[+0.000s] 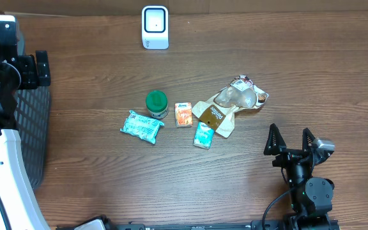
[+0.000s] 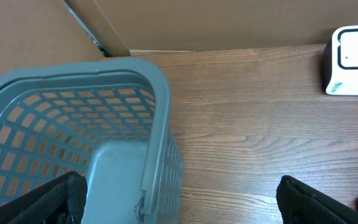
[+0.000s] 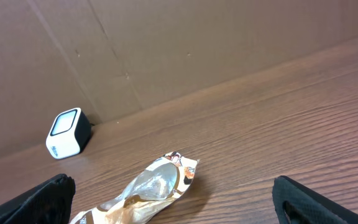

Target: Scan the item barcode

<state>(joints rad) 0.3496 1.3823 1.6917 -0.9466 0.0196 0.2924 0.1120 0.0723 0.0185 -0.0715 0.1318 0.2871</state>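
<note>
Several items lie mid-table: a green-lidded can (image 1: 156, 103), a teal packet (image 1: 142, 126), a small orange box (image 1: 183, 114), a small teal box (image 1: 204, 135) and a brown snack bag (image 1: 229, 105) (image 3: 154, 183). The white barcode scanner (image 1: 155, 27) (image 2: 353, 59) (image 3: 67, 132) stands at the far edge. My left gripper (image 1: 34, 69) (image 2: 179, 202) hangs open above the basket's rim at the far left, holding nothing. Near the front right, my right gripper (image 1: 291, 140) (image 3: 179, 199) is open and empty, short of the snack bag.
A grey mesh basket (image 1: 34, 128) (image 2: 73, 118) sits at the table's left side under the left arm. A brown cardboard wall (image 3: 166, 50) runs along the back behind the scanner.
</note>
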